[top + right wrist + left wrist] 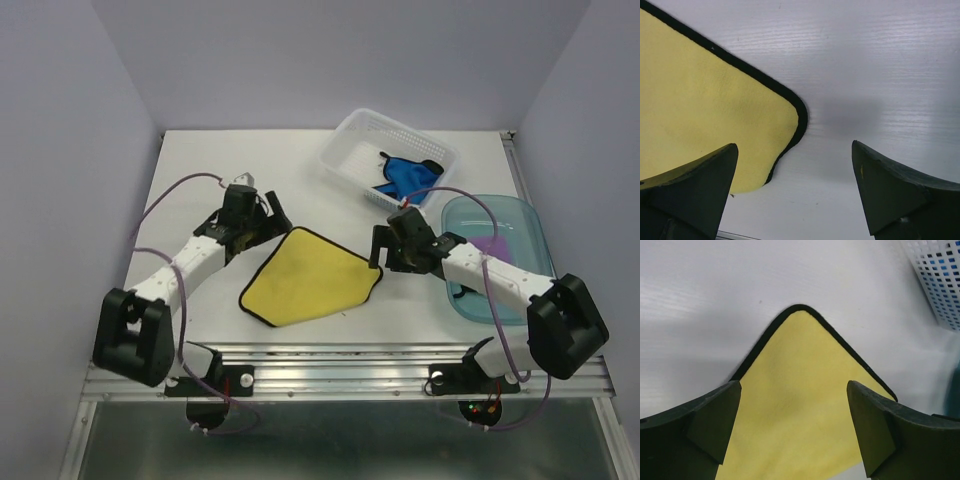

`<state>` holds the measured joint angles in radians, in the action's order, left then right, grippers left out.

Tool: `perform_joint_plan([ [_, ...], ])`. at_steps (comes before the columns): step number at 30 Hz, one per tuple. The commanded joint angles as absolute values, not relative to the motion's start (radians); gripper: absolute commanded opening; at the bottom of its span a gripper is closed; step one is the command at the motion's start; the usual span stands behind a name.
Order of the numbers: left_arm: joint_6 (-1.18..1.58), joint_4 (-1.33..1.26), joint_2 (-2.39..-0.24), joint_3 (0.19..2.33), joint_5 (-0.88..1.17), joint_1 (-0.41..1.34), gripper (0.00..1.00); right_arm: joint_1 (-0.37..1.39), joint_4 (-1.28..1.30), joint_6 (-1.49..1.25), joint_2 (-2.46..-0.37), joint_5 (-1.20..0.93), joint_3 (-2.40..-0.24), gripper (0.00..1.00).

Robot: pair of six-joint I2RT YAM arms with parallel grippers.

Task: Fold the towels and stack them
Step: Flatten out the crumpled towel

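A yellow towel with dark edging lies folded on the white table between the arms. My left gripper is open and empty, hovering over the towel's far left corner; my left gripper's jaws stand wide apart. My right gripper is open and empty just above the table at the towel's right corner; its jaws straddle that corner's edge. A bright blue towel lies crumpled in the basket. A purple towel lies in the tray, partly hidden by my right arm.
The white perforated basket stands at the back centre-right, and its corner shows in the left wrist view. The translucent blue-green tray sits at the right under my right arm. The table's metal front rail runs along the near edge.
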<state>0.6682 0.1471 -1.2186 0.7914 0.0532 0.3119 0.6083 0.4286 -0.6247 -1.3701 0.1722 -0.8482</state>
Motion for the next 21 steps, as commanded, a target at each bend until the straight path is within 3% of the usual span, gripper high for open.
perform_joint_plan([
  [1,0.418,0.025,-1.394,0.970,0.072,0.391,0.99,0.604,0.370,-0.620,-1.379,0.195,-0.839,1.00],
  [6,0.226,0.055,-1.645,1.116,0.111,0.393,0.99,0.604,0.373,-0.611,-1.377,0.201,-0.825,1.00],
  [12,0.149,0.126,-1.799,1.219,0.061,0.393,0.99,0.604,0.361,-0.600,-1.393,0.193,-0.819,1.00],
  [21,0.101,0.178,-1.864,1.270,0.072,0.393,0.90,0.604,0.350,-0.584,-1.431,0.186,-0.830,1.00],
])
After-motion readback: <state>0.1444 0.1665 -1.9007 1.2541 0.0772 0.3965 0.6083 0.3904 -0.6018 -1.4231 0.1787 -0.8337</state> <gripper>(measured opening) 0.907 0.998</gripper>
